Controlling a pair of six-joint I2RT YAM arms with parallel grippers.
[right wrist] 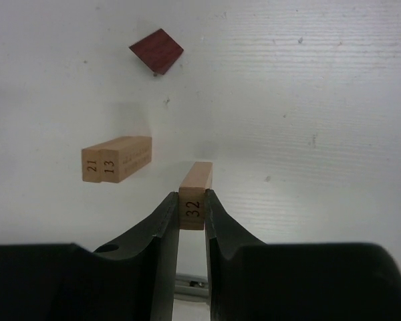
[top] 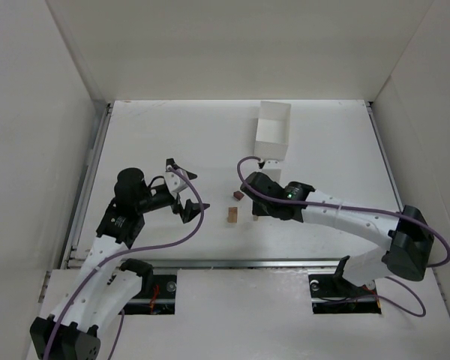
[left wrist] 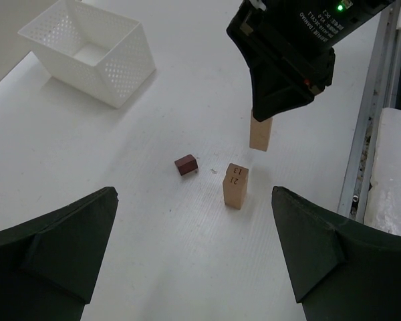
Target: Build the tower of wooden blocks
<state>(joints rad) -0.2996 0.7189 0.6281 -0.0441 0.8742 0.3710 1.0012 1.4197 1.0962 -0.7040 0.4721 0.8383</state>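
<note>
Right wrist, tan block (right wrist: 195, 189) stamped 32

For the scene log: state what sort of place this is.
Probably a robot lab test cell: a white-walled enclosure around a white table, two arms bolted at its near edge, and tiny numbered wood blocks.

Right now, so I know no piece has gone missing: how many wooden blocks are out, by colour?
Light tan blocks: 3 (block 21 and block 13 standing side by side, block 32 held in the right jaws)
Dark reddish-brown block: 1
Total: 4
</note>
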